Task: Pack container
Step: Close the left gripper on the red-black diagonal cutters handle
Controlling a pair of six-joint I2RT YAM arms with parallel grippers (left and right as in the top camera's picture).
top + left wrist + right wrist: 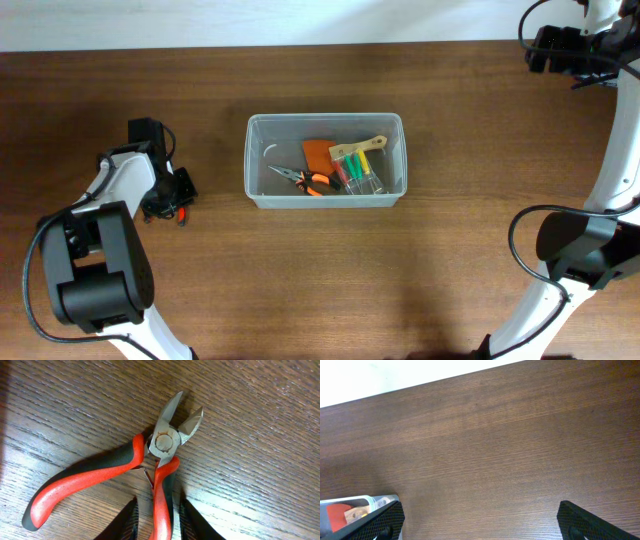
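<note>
The container (256, 160), a clear plastic bin, stands mid-table and holds orange-handled pliers (305, 180), an orange piece, a wooden-handled tool and a small clear case of coloured bits (360, 170). Red-and-black side cutters (100, 477) lie on the table left of the bin, jaws apart. My left gripper (157, 504) is low over them, its fingers either side of one handle with small gaps showing; it also shows in the overhead view (178, 203). My right gripper (479, 510) is wide open and empty over bare wood at the far right (542, 50).
The table is dark wood with a white wall along its far edge (380, 380). A corner of the bin (350, 507) shows at the lower left of the right wrist view. The arm bases stand at the front left and front right.
</note>
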